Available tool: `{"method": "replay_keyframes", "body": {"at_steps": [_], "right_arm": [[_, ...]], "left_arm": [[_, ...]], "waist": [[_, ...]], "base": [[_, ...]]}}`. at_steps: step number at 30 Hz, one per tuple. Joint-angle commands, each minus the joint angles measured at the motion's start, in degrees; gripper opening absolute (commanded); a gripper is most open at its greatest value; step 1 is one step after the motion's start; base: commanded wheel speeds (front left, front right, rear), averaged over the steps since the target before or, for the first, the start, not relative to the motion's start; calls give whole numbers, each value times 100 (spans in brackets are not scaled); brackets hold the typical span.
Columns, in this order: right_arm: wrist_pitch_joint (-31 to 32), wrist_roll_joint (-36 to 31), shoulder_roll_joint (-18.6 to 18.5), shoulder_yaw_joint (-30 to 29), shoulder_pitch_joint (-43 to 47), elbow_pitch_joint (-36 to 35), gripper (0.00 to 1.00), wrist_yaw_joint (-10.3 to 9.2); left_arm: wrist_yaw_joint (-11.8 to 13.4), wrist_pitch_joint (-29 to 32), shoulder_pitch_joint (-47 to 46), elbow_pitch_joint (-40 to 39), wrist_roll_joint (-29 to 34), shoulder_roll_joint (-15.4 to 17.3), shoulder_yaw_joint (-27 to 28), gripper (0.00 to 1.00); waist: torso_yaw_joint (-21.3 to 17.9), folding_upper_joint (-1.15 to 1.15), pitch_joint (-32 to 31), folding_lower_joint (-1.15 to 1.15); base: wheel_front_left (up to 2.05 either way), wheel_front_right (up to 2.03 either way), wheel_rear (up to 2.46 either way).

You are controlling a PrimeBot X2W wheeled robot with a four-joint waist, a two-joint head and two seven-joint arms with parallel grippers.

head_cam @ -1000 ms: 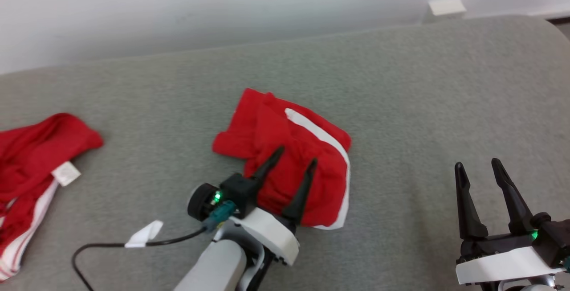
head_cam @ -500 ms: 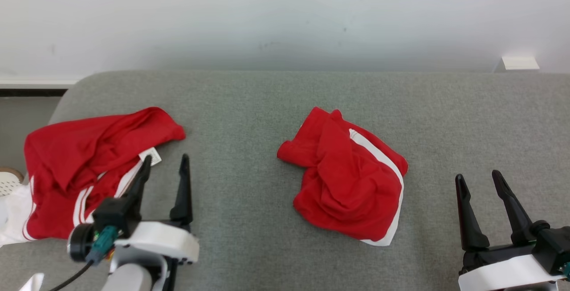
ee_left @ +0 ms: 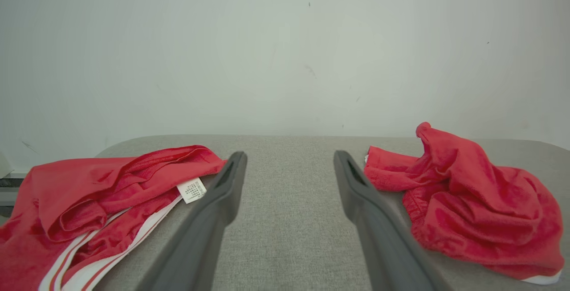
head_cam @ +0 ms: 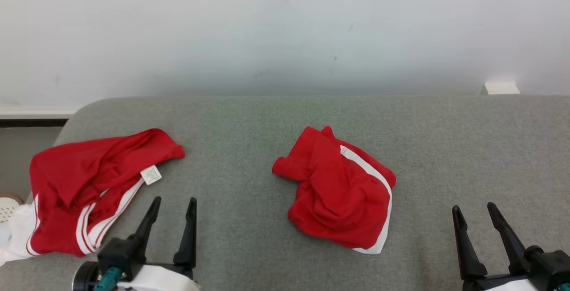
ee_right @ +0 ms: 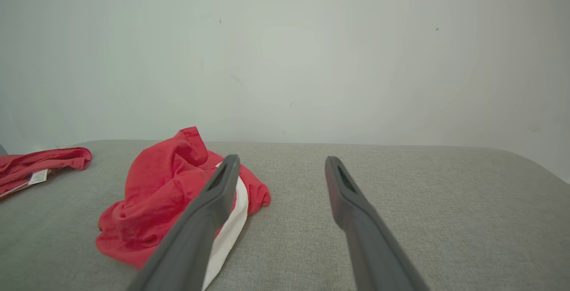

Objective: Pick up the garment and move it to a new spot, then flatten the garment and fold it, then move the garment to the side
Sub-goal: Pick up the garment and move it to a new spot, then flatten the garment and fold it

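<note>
A crumpled red garment point(head_cam: 340, 190) with a white side stripe lies in a heap at the middle of the grey padded surface point(head_cam: 249, 121). My left gripper point(head_cam: 174, 200) is open at the lower left, apart from the heap and holding nothing. In the left wrist view the heap point(ee_left: 467, 202) lies to the right of the open left gripper point(ee_left: 290, 154). At the lower right, my right gripper point(head_cam: 474, 207) is open and empty. In the right wrist view the garment point(ee_right: 164, 193) sits behind the left finger of that gripper point(ee_right: 281, 159).
A second red garment point(head_cam: 89, 184) with white stripes and a white tag lies spread at the surface's left end, also seen as a red garment point(ee_left: 102, 188) in the left wrist view. A pale wall stands right behind. A small white block point(head_cam: 501, 88) sits at the back right.
The head camera has shifted. My left gripper, which stood open over the middle garment, has drawn back to the lower left, leaving the heap lying free. The right gripper has moved a little.
</note>
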Motion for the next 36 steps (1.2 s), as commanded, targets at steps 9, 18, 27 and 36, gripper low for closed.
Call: {"method": "replay_keyframes", "body": {"at_steps": [9, 18, 27, 36], "right_arm": [[78, 25, -5, -14, 112, -131, 100, -12], [77, 6, -5, -32, 93, -162, 100, -12], [148, -116, -63, -67, -218, -7, 100, -12], [92, 45, -370, 452, -919, 1048, 100, -12]], "left_arm": [[60, 68, 172, -164, -91, 79, 19, 100], [114, 94, 199, -222, -146, 105, 27, 100], [153, 120, -51, -329, -89, 85, -26, 100], [35, 40, -620, -315, 32, -129, -232, 100]], "waist": [[-2, 0, -23, 1], [7, 0, -24, 1], [156, 0, 243, 1], [629, 0, 873, 1]], "base": [[0, 0, 0], [0, 0, 0], [0, 0, 0], [0, 0, 0]]}}
